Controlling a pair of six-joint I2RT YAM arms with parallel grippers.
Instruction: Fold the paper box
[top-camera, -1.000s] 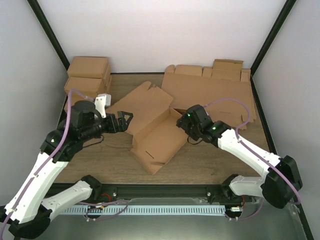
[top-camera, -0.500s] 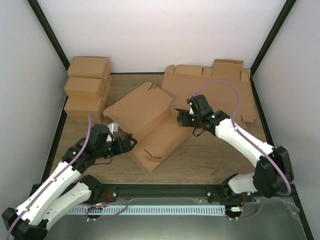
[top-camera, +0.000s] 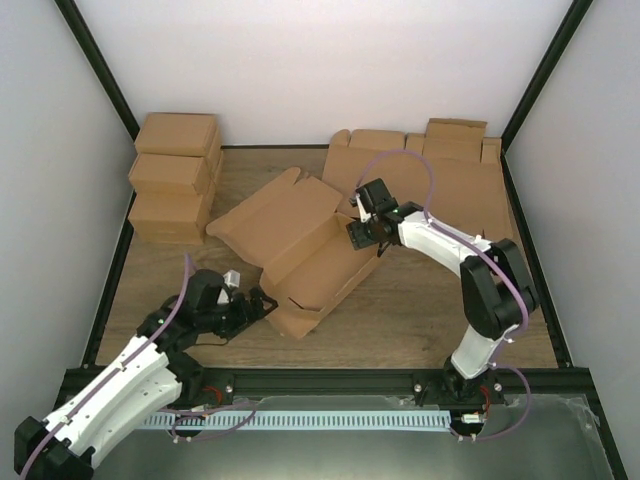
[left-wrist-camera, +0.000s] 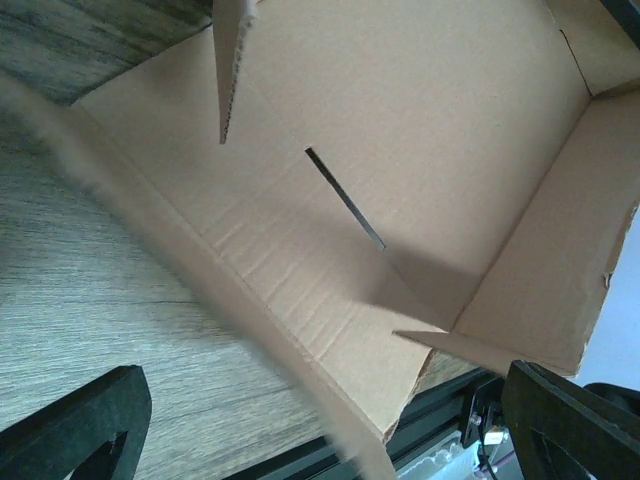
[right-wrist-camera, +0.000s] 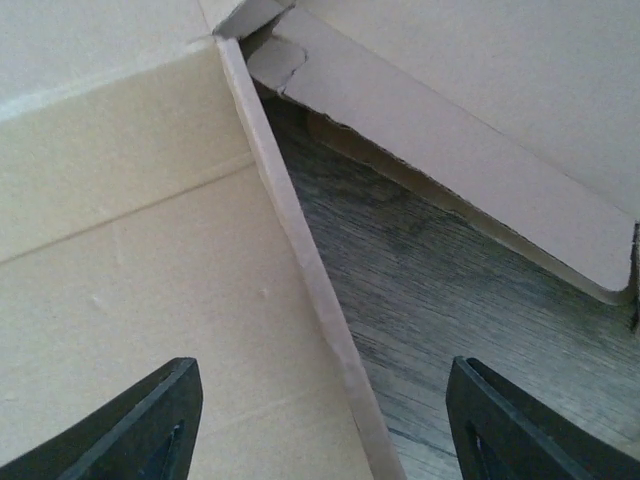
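The paper box (top-camera: 300, 250), brown cardboard, lies half-formed mid-table with raised walls and a flat lid panel stretching to the far left. My left gripper (top-camera: 262, 300) is at its near left corner, open. In the left wrist view the box's slotted inside (left-wrist-camera: 400, 170) fills the frame, and a blurred wall edge runs down between the wide black fingers (left-wrist-camera: 80, 425). My right gripper (top-camera: 358, 235) is open at the box's far right corner. In the right wrist view a thin upright wall edge (right-wrist-camera: 300, 260) passes between the fingertips (right-wrist-camera: 160, 420), untouched.
Several folded boxes (top-camera: 175, 175) are stacked at the back left. A sheaf of flat cardboard blanks (top-camera: 440, 185) lies at the back right, its edge (right-wrist-camera: 450, 170) close behind the right gripper. A black frame rail (top-camera: 320, 380) borders the table's near side.
My left arm has dropped and swung toward the near side, bringing its gripper to the box's near corner. My right gripper has moved farther back along the box's right end.
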